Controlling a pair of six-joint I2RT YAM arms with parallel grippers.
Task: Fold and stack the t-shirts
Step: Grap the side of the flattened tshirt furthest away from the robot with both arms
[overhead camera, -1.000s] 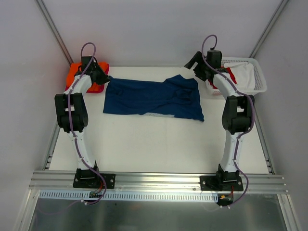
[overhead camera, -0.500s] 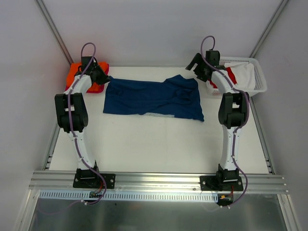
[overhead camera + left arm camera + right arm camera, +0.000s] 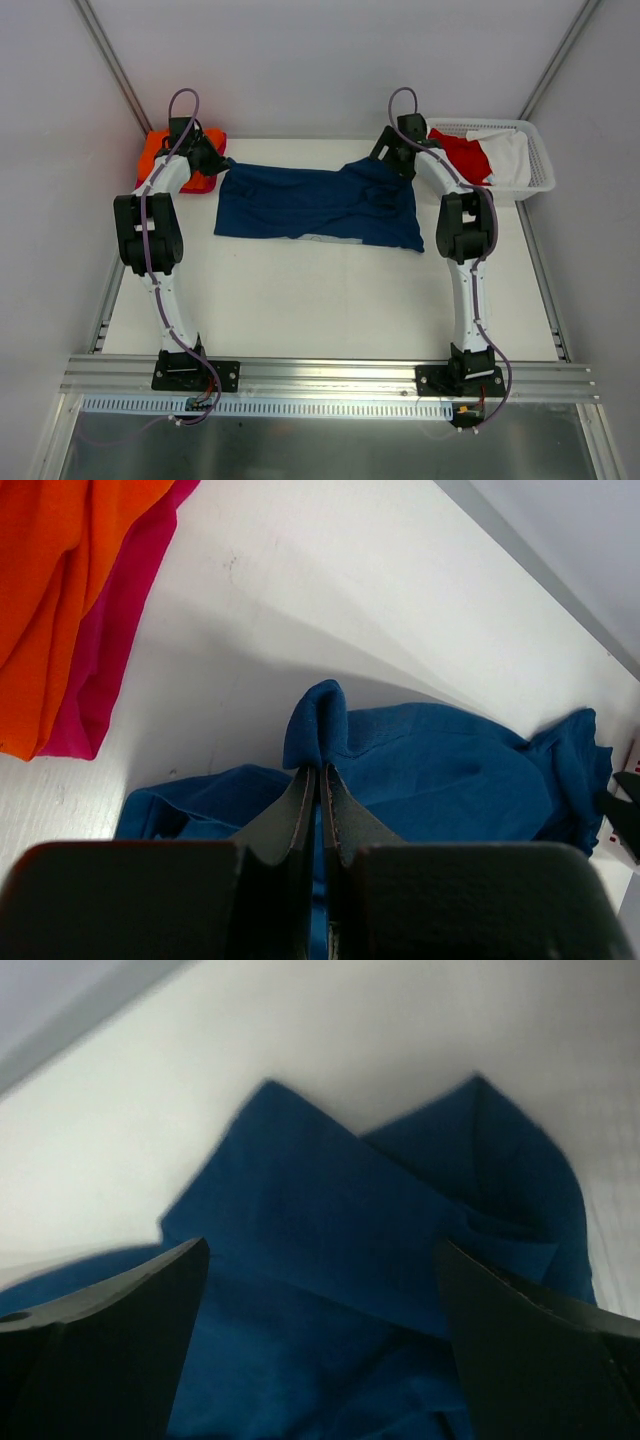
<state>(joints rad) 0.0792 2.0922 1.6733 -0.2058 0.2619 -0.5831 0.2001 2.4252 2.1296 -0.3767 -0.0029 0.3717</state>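
Observation:
The navy blue t-shirt (image 3: 320,205) lies spread across the far middle of the table. My left gripper (image 3: 222,160) is at its far left corner, shut on a pinched fold of the navy cloth (image 3: 318,720); the jaws (image 3: 320,772) press together on it. My right gripper (image 3: 386,156) hovers over the shirt's far right corner, open, with both fingers wide apart above the navy cloth (image 3: 330,1210) and nothing between them (image 3: 320,1250). Orange (image 3: 40,580) and magenta-pink (image 3: 110,650) t-shirts lie stacked at the far left (image 3: 155,150).
A white lattice basket (image 3: 543,165) stands at the far right, holding a red t-shirt (image 3: 462,155) and a white one (image 3: 508,155). Grey walls close in behind and at both sides. White table surface (image 3: 320,300) stretches in front of the navy shirt.
My right arm has swung left from the basket to above the navy shirt's far right corner, still open. The left gripper has kept its hold and place.

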